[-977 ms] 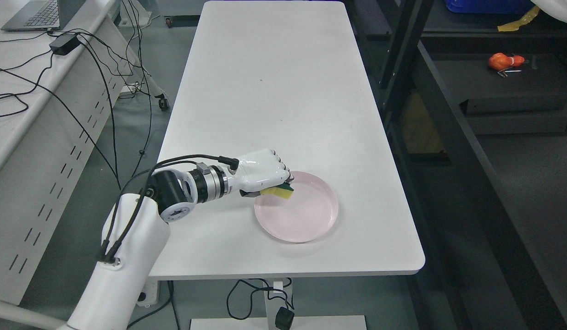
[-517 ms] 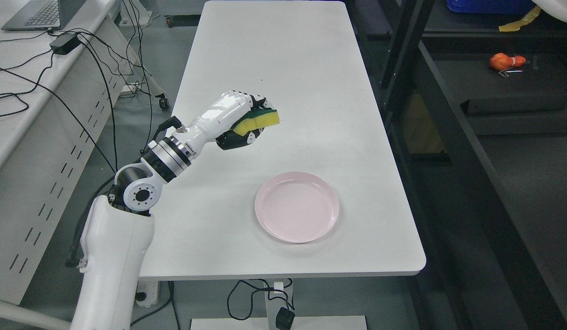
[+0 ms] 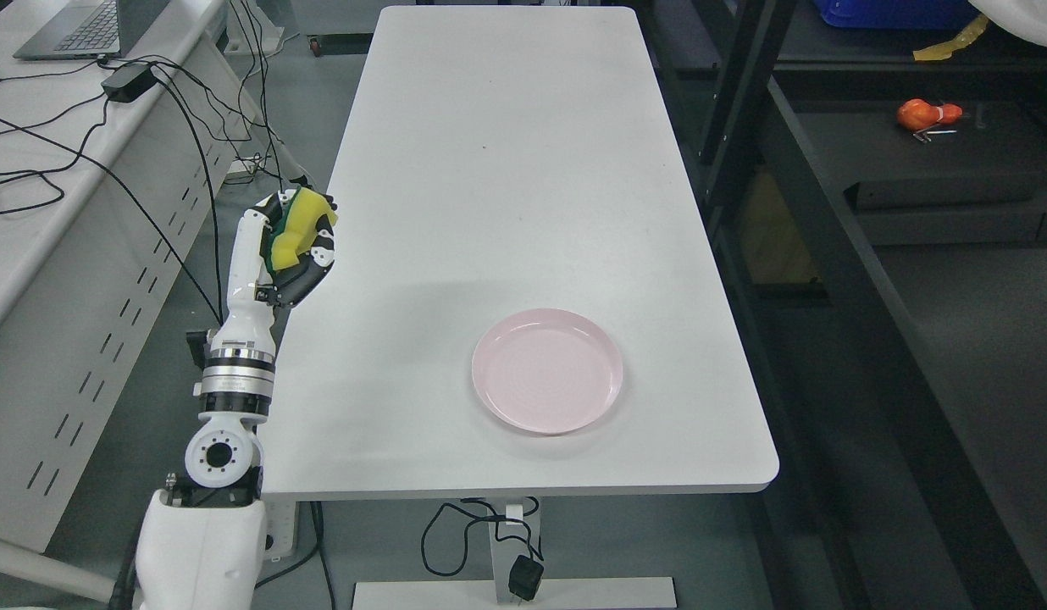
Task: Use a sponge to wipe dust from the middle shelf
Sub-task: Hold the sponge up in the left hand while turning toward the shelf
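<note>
One sponge [image 3: 299, 227], one plate [image 3: 547, 371]

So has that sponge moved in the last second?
Yes. The sponge, held in the left hand, went from the pink plate leftward to the table's left edge.

Pink plate [image 3: 547, 371] on white table [image 3: 490, 169]; laptop [image 3: 83, 25] far left.

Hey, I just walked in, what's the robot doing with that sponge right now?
The robot's left hand grips a yellow and green sponge, raised at the left edge of the long white table. A round pink plate sits empty on the table near the front. The dark shelving unit stands to the right, and the sponge is nowhere near it yet, so no wiping has begun.
</note>
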{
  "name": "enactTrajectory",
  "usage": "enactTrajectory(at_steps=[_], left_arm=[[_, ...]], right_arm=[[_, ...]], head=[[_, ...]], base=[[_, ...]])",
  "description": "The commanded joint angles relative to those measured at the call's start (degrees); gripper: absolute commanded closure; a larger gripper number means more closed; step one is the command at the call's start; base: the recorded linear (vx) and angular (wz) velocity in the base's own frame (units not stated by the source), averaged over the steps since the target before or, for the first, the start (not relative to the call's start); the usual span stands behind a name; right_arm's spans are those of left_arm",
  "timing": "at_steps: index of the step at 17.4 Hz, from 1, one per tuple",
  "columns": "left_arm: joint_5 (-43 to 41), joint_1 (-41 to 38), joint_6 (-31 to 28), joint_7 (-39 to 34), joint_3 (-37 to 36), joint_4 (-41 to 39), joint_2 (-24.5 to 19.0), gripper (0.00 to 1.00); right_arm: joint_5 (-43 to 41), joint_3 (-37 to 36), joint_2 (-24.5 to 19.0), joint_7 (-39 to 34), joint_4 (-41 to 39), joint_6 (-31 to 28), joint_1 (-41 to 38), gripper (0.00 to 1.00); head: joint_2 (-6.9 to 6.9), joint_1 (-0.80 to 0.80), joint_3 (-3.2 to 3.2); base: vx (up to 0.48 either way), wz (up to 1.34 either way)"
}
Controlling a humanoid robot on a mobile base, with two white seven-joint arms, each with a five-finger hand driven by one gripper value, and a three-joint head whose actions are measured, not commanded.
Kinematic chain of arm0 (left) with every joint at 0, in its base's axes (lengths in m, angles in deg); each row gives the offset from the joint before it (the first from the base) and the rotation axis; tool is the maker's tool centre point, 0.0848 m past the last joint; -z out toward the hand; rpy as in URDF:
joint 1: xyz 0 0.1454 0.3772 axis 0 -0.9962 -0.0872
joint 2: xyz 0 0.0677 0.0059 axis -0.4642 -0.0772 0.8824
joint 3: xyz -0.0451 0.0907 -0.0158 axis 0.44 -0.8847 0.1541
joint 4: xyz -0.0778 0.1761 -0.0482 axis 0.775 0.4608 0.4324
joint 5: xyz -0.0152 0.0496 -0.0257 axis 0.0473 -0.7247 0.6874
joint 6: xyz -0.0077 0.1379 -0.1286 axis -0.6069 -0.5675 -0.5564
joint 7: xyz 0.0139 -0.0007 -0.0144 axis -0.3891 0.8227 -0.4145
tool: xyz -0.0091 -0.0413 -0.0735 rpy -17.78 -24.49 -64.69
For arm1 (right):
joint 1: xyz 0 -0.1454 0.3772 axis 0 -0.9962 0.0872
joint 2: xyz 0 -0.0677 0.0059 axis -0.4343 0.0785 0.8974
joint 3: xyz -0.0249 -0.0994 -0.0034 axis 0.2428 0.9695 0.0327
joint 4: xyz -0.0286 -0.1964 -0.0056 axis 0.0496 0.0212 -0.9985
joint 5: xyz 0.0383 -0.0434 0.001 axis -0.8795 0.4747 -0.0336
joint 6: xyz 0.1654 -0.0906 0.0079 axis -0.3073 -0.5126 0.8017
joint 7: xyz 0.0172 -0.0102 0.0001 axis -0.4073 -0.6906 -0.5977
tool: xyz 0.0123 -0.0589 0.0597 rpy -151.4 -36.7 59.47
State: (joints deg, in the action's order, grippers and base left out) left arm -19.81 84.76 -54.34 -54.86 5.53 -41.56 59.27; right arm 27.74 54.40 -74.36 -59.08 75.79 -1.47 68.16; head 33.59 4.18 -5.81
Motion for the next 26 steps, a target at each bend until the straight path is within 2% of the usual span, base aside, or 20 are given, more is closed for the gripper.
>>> enactTrajectory(at_steps=[1, 4, 7, 15, 26], left_arm=[[7.83, -2.65, -9.22, -0.08, 3.52, -12.20, -0.06, 1.00], [7.92, -1.76, -9.06, 1.57, 3.61, -12.29, -0.06, 1.00], [8.18, -2.46, -6.16, 5.71, 3.70, -12.38, -0.06, 1.00], [8.18, -5.19, -4.92, 6.60, 3.43, -12.29, -0.06, 1.00], [8.10, 1.05, -5.27, 6.33, 0.80, -12.29, -0.06, 1.00]], right_arm=[[0.00, -0.01, 1.00, 0.03, -1.00, -0.02, 0.05, 0.00], [0.00, -0.01, 1.00, 0.03, -1.00, -0.02, -0.03, 0.00], [0.00, -0.01, 1.00, 0.03, -1.00, -0.02, -0.03, 0.00], [0.00, -0.01, 1.00, 0.03, -1.00, -0.02, -0.03, 0.00], [0.00, -0.01, 1.00, 0.03, -1.00, -0.02, 0.05, 0.00]], head=[[0.00, 0.00, 0.00], [0.00, 0.00, 0.00], [0.00, 0.00, 0.00], [0.00, 0.00, 0.00], [0.00, 0.00, 0.00]], base=[[-0.146, 0.01], [-0.161, 0.02], [-0.210, 0.01], [-0.214, -0.10], [-0.174, -0.37]])
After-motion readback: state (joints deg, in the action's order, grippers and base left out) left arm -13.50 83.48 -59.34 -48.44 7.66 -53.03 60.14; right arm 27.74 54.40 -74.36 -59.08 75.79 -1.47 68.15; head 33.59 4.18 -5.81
